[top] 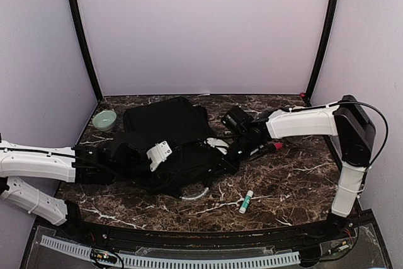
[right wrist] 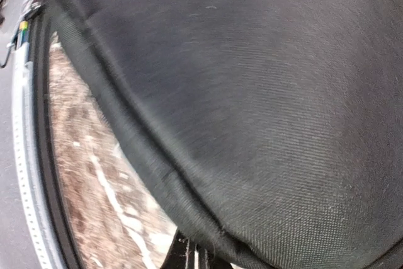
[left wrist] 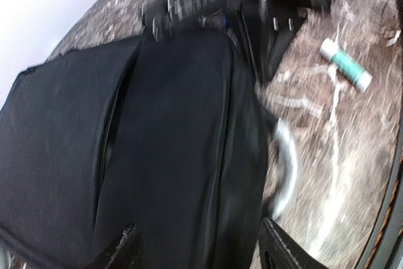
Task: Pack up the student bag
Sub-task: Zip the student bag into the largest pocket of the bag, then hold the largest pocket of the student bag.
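Top: 1 student bag [top: 170, 137] lies slumped centre-left on the table [top: 296, 181]. 1 glue stick [top: 246, 201], 1 red-tipped pen [top: 271, 148] and 1 green bowl [top: 104, 120] sit outside it, so packing looks unfinished; contents are hidden.

Left wrist: left hand [left wrist: 198, 253] has its fingers apart, straddling bag fabric and gripping nothing.

Right wrist: right hand [right wrist: 192, 257] has its fingers together, apparently pinching the bag's hem. Fabric fills the view.

Left to do: loose items in, then zip.

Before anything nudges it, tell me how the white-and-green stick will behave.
The white-and-green stick lies on its side on the marble table, so it will probably roll if pushed. It looks small and hard: likely light and stiff.
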Robot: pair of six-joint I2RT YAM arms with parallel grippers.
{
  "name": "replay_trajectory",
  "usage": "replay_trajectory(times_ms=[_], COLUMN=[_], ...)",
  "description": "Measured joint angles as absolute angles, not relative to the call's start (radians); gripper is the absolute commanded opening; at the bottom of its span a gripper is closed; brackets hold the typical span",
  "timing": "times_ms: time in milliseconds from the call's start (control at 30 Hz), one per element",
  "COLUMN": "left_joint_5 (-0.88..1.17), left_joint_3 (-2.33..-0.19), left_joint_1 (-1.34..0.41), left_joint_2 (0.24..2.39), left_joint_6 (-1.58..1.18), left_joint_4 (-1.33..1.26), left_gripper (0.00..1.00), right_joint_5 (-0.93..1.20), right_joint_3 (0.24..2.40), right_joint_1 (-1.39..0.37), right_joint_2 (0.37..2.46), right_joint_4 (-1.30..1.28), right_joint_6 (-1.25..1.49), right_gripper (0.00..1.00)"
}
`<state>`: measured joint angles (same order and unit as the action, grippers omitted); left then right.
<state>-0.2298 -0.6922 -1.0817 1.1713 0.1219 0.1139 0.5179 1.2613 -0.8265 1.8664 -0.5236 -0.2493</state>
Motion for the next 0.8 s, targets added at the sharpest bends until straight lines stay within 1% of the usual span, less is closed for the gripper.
replay_trajectory(times_ms=[233, 433, 567, 667, 767, 800], left_joint_5=[-0.156, -0.131, -0.151, -0.166, -0.174, -0.178], left_joint_3=[-0.780, -0.788, -0.788, -0.788, -0.794, -0.800], left_joint_1=[-1.082, -1.082, -1.082, -1.082, -1.082, -1.082], left_joint_2=[1.324, 1.420, 1.459, 1.491, 1.525, 1.534], left_joint_6=[0.108, 0.111, 0.120, 0.131, 0.147, 0.157], left_joint_4=[-0.022, -0.073, -0.089, -0.104, -0.108, -0.107], left_gripper=[0.66, 0.61, 0.49, 0.34, 0.12, 0.02], right_joint_5=[0.528, 0.535, 0.539, 0.542, 0.542, 0.542], right_joint_3=[1.293, 1.294, 1.294, 1.294, 1.293, 1.291], right_joint_1=[-0.898, -0.904, -0.904, -0.904, -0.903, -0.903], right_joint_2=[1.861, 1.861, 1.861, 1.861, 1.861, 1.861], right_joint_4=[-0.524, -0.524, -0.524, -0.524, -0.524, -0.523], right_joint_6=[-0.245, -0.232, -0.228, -0.227, -0.227, -0.227], right_gripper=[0.00, 0.00, 0.00, 0.00, 0.00, 0.00])
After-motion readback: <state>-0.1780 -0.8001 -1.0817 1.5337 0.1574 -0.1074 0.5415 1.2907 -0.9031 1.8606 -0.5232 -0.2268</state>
